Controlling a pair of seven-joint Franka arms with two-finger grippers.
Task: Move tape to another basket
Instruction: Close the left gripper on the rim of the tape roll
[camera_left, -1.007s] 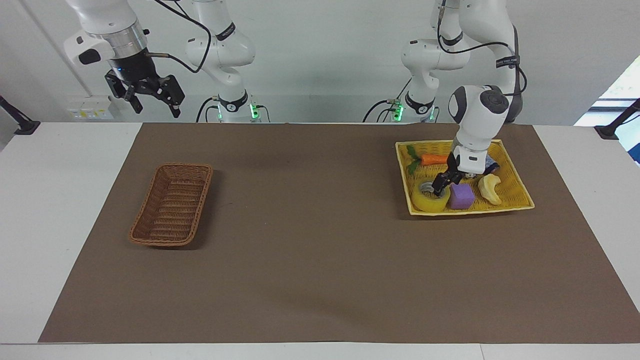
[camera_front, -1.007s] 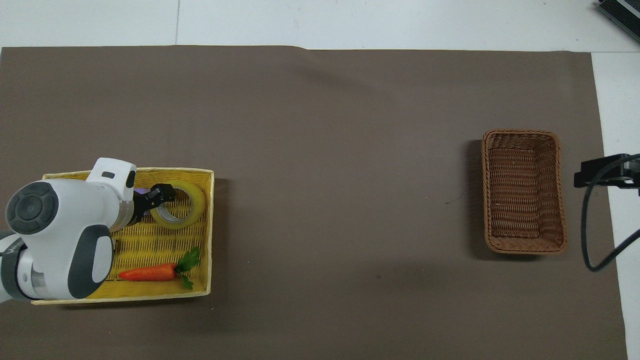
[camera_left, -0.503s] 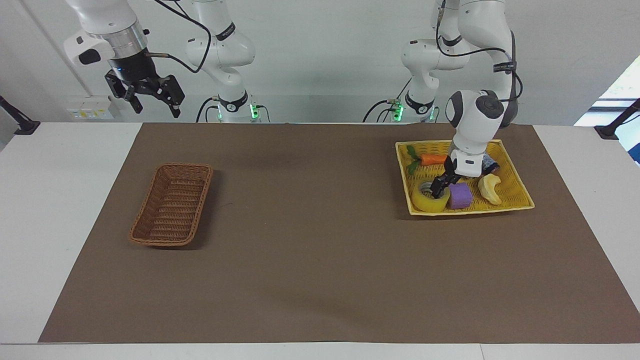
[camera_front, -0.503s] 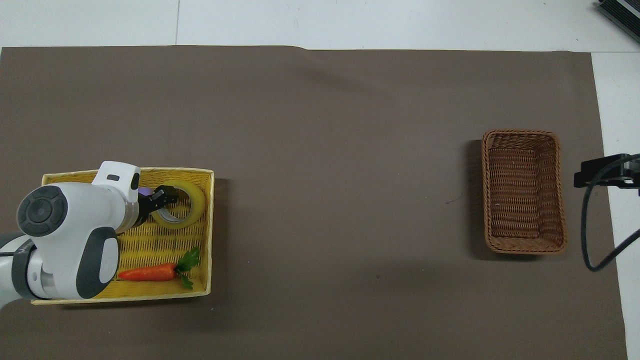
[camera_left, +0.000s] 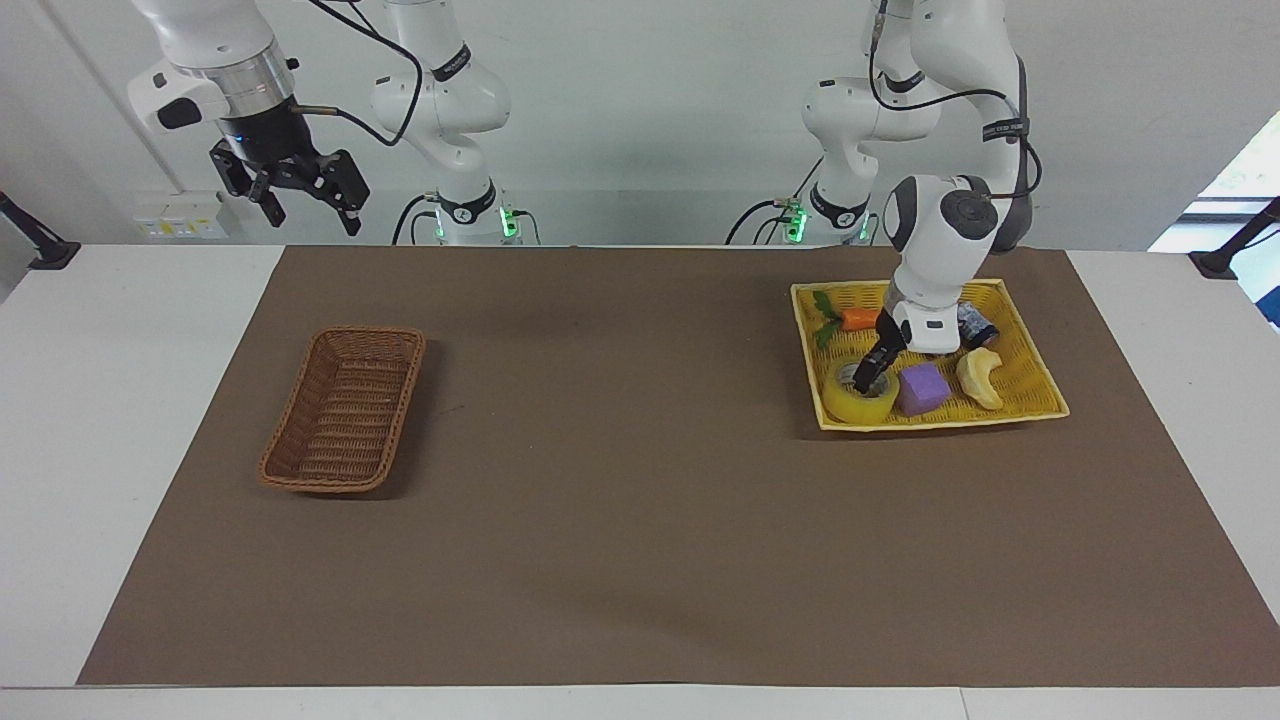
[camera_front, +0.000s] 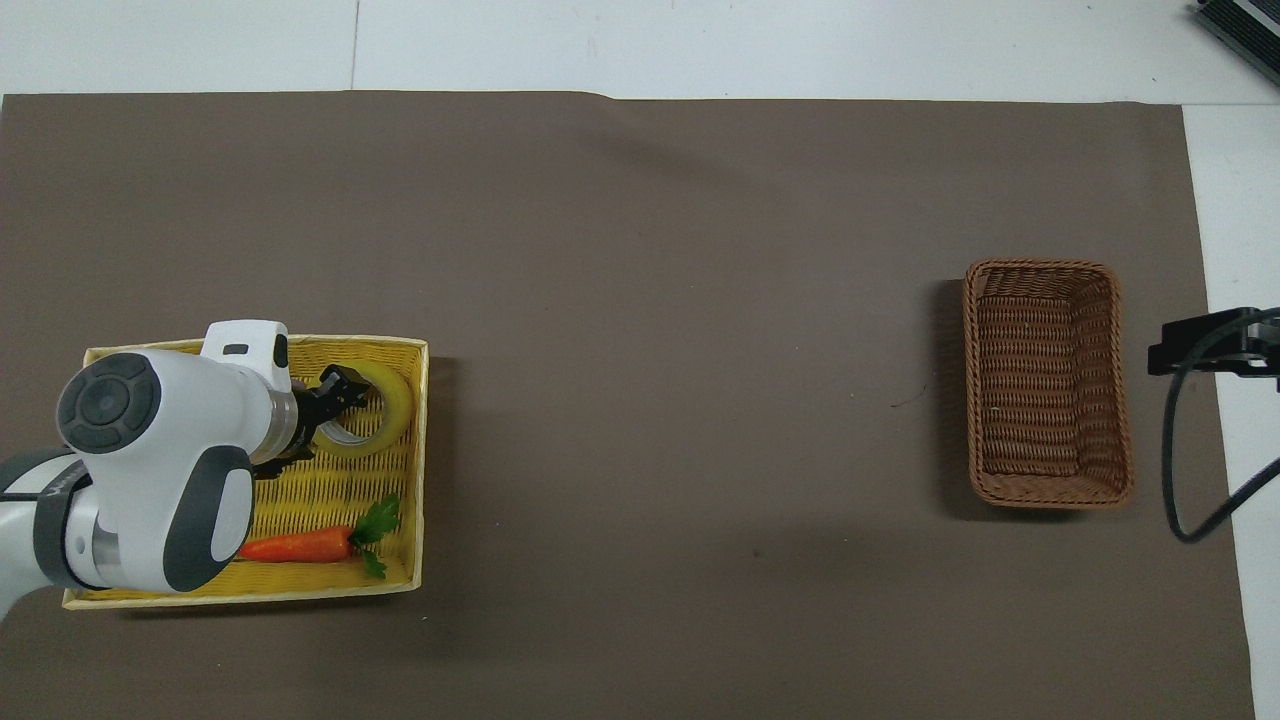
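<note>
The yellow tape roll lies flat in a bright-yellow woven tray at the left arm's end of the table. It also shows in the overhead view. My left gripper is down at the roll, its tip in the grey-white core, also seen in the overhead view. The dark-brown wicker basket stands empty at the right arm's end, and shows in the overhead view. My right gripper waits open, high up above the right arm's end of the table.
The tray also holds a purple cube beside the tape, a pale curved piece, a carrot and a dark object. The carrot shows in the overhead view. A brown mat covers the table.
My left gripper has shifted a little over the tray toward the right arm's end, deeper over the tape's core. The tape and the right arm have not moved.
</note>
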